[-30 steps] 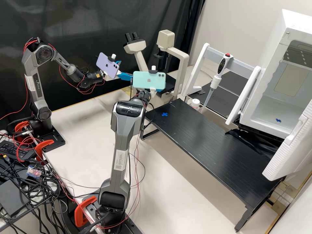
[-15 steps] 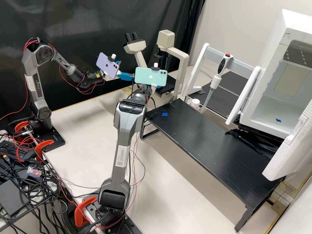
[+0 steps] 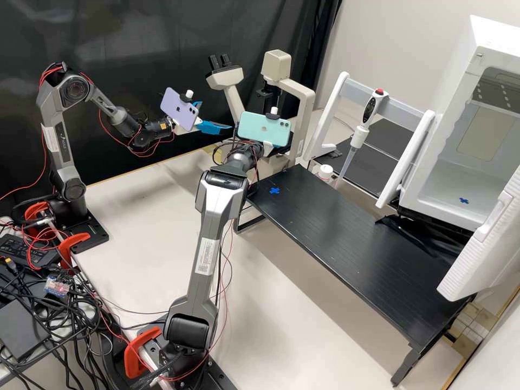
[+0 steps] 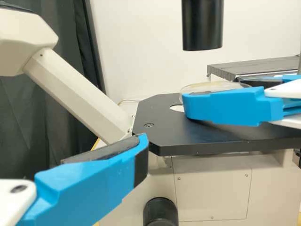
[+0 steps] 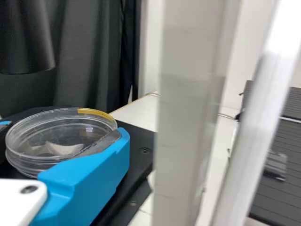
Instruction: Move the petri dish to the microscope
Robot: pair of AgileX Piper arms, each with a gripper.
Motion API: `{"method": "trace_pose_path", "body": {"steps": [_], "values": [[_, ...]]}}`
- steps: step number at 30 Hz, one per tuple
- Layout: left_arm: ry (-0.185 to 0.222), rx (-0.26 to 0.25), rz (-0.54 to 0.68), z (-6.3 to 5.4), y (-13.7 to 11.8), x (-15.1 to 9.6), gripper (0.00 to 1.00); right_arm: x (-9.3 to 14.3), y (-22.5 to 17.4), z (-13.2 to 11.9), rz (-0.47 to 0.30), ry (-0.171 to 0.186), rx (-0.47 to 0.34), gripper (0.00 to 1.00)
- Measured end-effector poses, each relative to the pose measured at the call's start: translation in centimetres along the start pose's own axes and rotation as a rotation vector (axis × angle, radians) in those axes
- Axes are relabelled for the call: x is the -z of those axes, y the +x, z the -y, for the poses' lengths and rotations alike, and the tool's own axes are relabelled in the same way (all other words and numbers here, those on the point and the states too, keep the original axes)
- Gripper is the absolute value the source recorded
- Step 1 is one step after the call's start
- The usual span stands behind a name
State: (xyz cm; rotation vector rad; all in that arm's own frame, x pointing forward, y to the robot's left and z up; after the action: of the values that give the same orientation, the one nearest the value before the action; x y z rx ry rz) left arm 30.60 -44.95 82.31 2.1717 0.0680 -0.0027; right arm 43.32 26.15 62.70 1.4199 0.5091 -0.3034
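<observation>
My left gripper [image 3: 215,116] stands open left of the microscope [image 3: 304,111] in the high view. One finger of the left gripper [image 4: 137,153] is near the microscope's stage [image 4: 160,122] in its wrist view, with nothing against its pad. In the high view my right gripper [image 3: 267,149] is mostly behind the mint phone. The right wrist view has the right gripper [image 5: 65,134] open around the clear petri dish [image 5: 56,134], a finger on either side. The petri dish [image 4: 207,86] is level over the black stage; whether it touches cannot be told.
The black objective tube [image 4: 202,26] hangs above the stage. Beside the right gripper stands the microscope's pale upright [image 5: 188,108]. A low black table [image 3: 346,233] is in front of the microscope, and a pipette [image 3: 360,127] hangs on a white rack farther right.
The right arm and its mint phone have moved rightward toward the microscope's upright, uncovering more of the left gripper's blue fingers. The left arm has kept still.
</observation>
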Motion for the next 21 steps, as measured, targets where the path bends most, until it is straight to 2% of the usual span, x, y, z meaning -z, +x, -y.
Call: {"method": "trace_pose_path", "body": {"steps": [6, 13, 14, 15, 16, 18, 19, 20, 21], "values": [[0.0, 0.0, 0.0, 0.0, 0.0, 0.0, 1.0, 0.1, 0.0, 0.1, -0.003, -0.027, 0.014, 1.0], [0.0, 0.0, 0.0, 0.0, 0.0, 0.0, 1.0, -0.3, -0.1, 0.5, -0.003, -0.028, 0.023, 1.0], [0.0, 0.0, 0.0, 0.0, 0.0, 0.0, 1.0, -0.3, -0.1, 0.5, -0.005, -0.019, 0.022, 1.0], [0.0, 0.0, 0.0, 0.0, 0.0, 0.0, 1.0, -0.3, -0.2, 0.6, -0.011, -0.028, 0.024, 1.0], [0.0, 0.0, 0.0, 0.0, 0.0, 0.0, 1.0, -0.1, -0.4, 0.6, -0.018, -0.02, 0.023, 1.0], [0.0, 0.0, 0.0, 0.0, 0.0, 0.0, 1.0, -0.1, -0.7, 0.7, -0.032, -0.031, 0.029, 1.0], [0.0, 0.0, 0.0, 0.0, 0.0, 0.0, 1.0, -0.1, -0.8, 0.8, -0.037, -0.017, 0.033, 1.0], [0.0, 0.0, 0.0, 0.0, 0.0, 0.0, 1.0, 0.0, -1.1, 0.8, -0.045, -0.029, 0.035, 1.0], [0.0, 0.0, 0.0, 0.0, 0.0, 0.0, 1.0, -0.1, -1.3, 0.9, -0.05, -0.017, 0.041, 1.0]]}}
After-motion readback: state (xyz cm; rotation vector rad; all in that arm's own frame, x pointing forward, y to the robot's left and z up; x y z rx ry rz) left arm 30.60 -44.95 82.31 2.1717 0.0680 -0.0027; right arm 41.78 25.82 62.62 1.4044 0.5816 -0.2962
